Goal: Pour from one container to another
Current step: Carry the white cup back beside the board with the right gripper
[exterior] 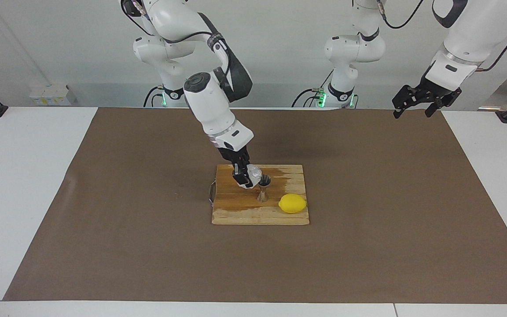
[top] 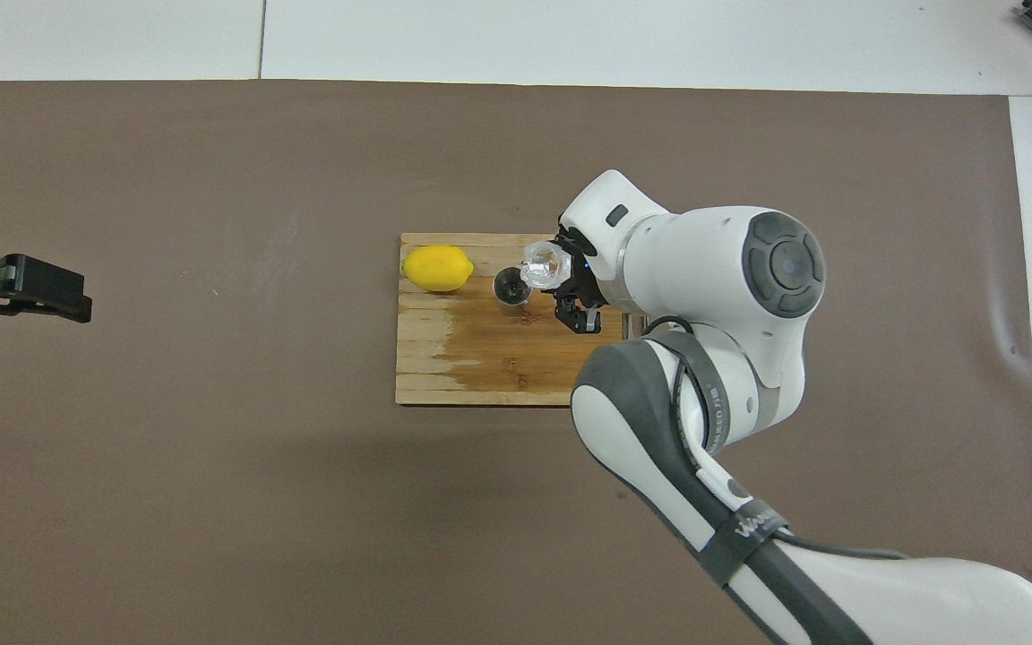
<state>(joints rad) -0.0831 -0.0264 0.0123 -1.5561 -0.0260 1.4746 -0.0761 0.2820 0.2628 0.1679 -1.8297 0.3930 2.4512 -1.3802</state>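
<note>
The small clear glass cup point(exterior: 254, 171) point(top: 544, 266) hangs tilted over the wooden board, its mouth leaning toward the steel jigger point(exterior: 264, 188) point(top: 510, 288). My right gripper point(exterior: 246, 175) point(top: 568, 285) is shut on the cup, just above and beside the jigger's top cone. The jigger stands upright on the board. My left gripper point(exterior: 413, 107) point(top: 28, 287) waits open in the air over the mat at the left arm's end of the table, holding nothing.
The wooden cutting board point(exterior: 236, 211) point(top: 444, 367) lies mid-table on a brown mat, with a dark wet patch. A yellow lemon point(exterior: 292, 203) point(top: 437, 268) rests on the board beside the jigger, toward the left arm's end.
</note>
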